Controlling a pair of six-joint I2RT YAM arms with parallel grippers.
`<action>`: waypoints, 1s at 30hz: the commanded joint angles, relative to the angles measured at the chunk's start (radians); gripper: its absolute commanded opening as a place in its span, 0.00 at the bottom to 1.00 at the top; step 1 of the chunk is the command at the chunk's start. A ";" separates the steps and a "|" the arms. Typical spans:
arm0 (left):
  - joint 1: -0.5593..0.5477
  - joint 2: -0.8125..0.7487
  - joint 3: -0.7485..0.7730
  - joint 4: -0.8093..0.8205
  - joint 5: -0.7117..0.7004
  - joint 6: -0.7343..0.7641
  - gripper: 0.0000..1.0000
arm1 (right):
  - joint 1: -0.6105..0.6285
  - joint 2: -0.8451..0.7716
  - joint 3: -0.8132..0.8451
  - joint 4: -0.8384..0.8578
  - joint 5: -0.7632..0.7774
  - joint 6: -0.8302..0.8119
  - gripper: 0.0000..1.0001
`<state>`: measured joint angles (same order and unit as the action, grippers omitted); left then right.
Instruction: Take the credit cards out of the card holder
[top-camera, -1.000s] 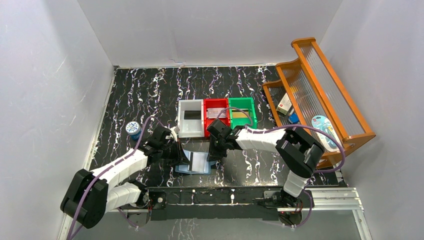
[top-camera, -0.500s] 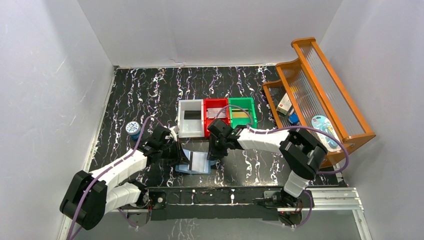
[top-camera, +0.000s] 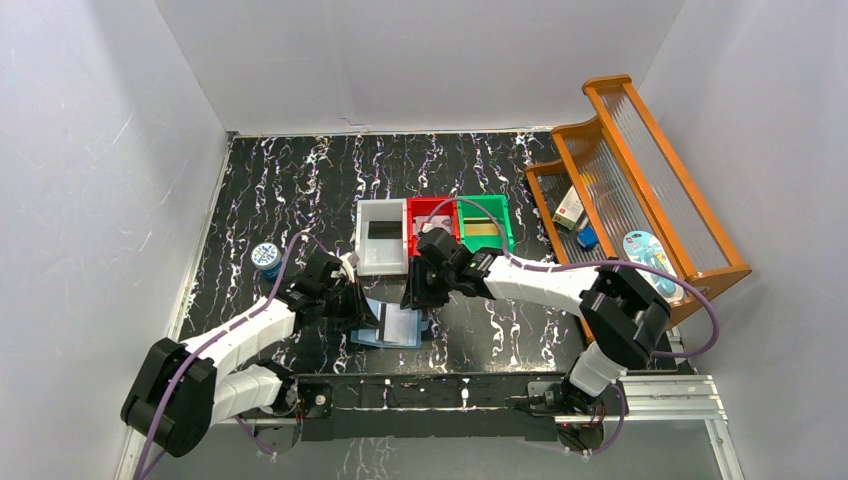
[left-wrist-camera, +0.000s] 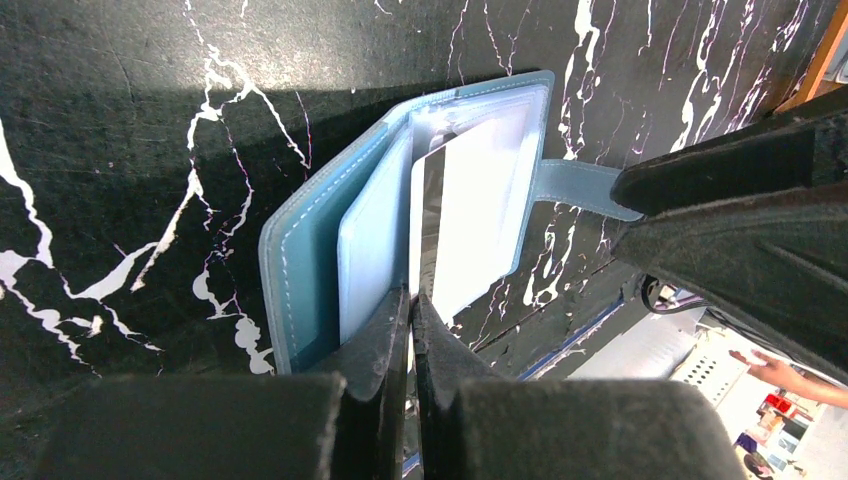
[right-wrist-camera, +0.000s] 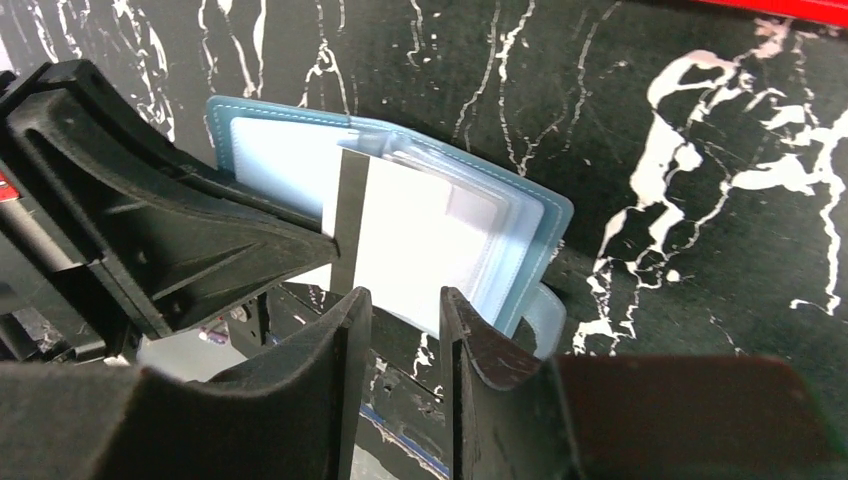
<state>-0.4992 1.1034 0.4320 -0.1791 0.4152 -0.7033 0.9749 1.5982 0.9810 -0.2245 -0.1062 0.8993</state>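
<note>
The blue card holder (top-camera: 388, 327) lies open near the table's front edge, paler blue inside, with clear pockets. A pale credit card (right-wrist-camera: 410, 240) with a black stripe sits in the top pocket and shows again in the left wrist view as the pale credit card (left-wrist-camera: 470, 215). My left gripper (left-wrist-camera: 412, 298) is shut on the edge of the pale credit card, beside the stripe. It shows from above as the left gripper (top-camera: 358, 305). My right gripper (right-wrist-camera: 400, 295) hovers open just short of the card's edge, with nothing between its fingers, and sits over the holder's right side as the right gripper (top-camera: 415, 295).
White bin (top-camera: 364, 240), red bin (top-camera: 436, 206) and green bin (top-camera: 506, 228) stand in a row just behind the holder. A black flat rectangle (top-camera: 383, 230) lies in the white bin. A round blue tin (top-camera: 266, 258) sits at left, and a wooden rack (top-camera: 640, 190) at right.
My right gripper has shifted left over the holder and its jaws have spread wider. The left gripper and the card holder have stayed put.
</note>
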 joint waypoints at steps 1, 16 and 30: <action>0.007 0.001 0.013 -0.001 0.029 0.002 0.00 | 0.019 -0.017 0.045 0.058 -0.019 -0.012 0.40; 0.007 -0.014 0.007 0.005 0.031 -0.012 0.00 | 0.030 0.137 0.015 -0.040 0.005 0.063 0.38; 0.007 -0.091 0.035 -0.068 -0.077 -0.036 0.00 | 0.028 0.177 0.041 -0.125 0.086 0.055 0.32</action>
<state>-0.4984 1.0428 0.4427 -0.2157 0.3580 -0.7319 1.0016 1.7416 1.0084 -0.2646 -0.0956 0.9726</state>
